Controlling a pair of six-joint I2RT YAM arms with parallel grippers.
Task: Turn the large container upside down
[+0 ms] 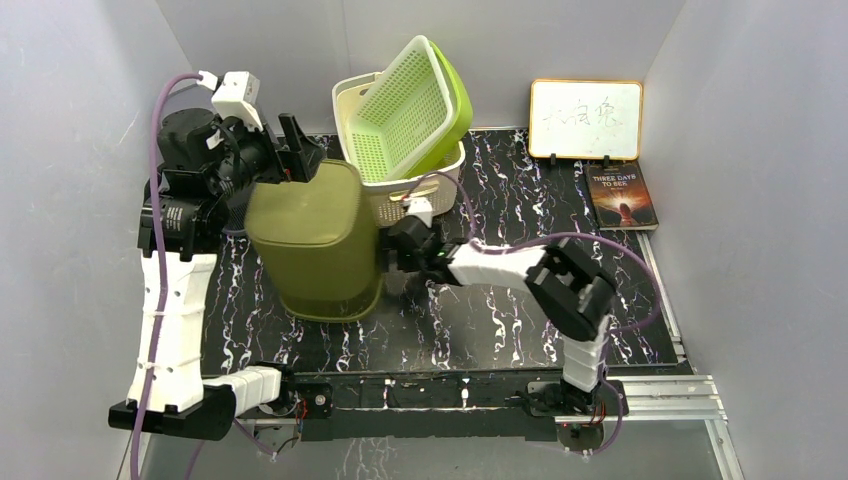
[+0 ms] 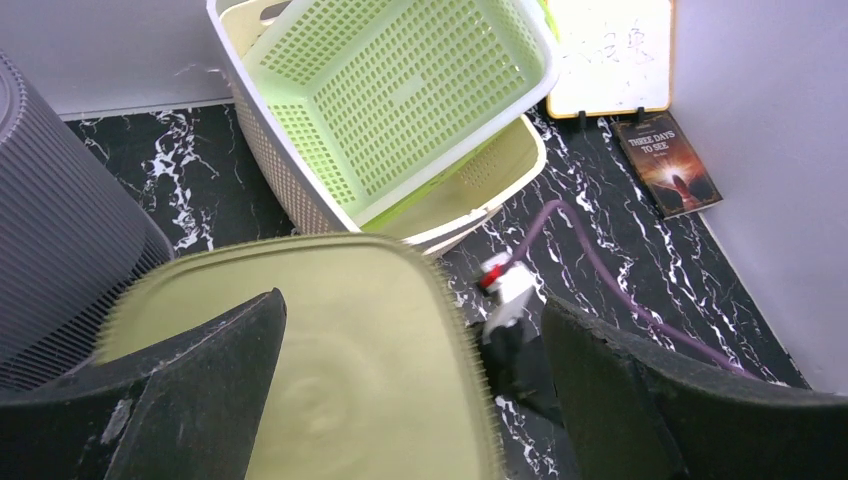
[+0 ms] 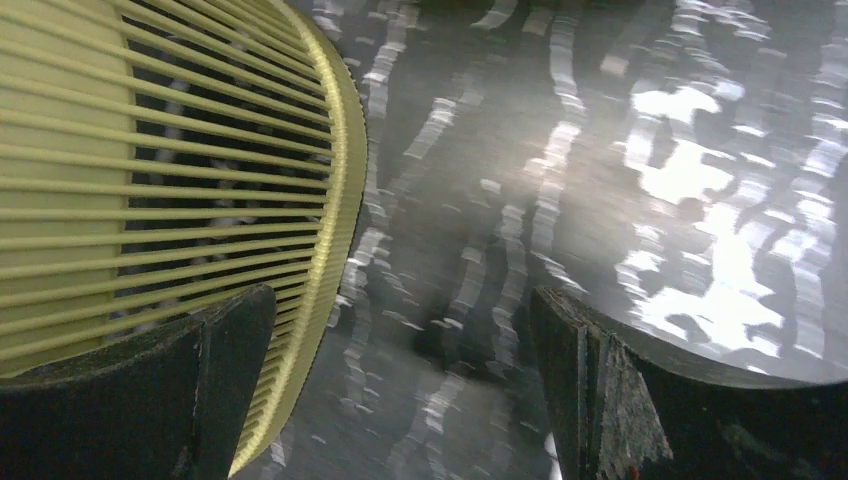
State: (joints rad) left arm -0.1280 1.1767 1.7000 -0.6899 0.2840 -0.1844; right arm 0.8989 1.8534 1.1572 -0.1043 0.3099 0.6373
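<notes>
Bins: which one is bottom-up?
The olive bin, closed base up under the left gripper; the lime basket and cream basket show open insides.

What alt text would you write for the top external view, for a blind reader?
A large olive container stands base up on a black marbled table, the left pincer at its far edge, the right pincer low by its right side. Behind it, a green basket leans in a cream basket.

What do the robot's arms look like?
The left arm and right arm have white ribbed shells with chunky black joints. A purple cable runs along each. The left pincer and right pincer each have two wide, flat black fingers with a rough surface.
</notes>
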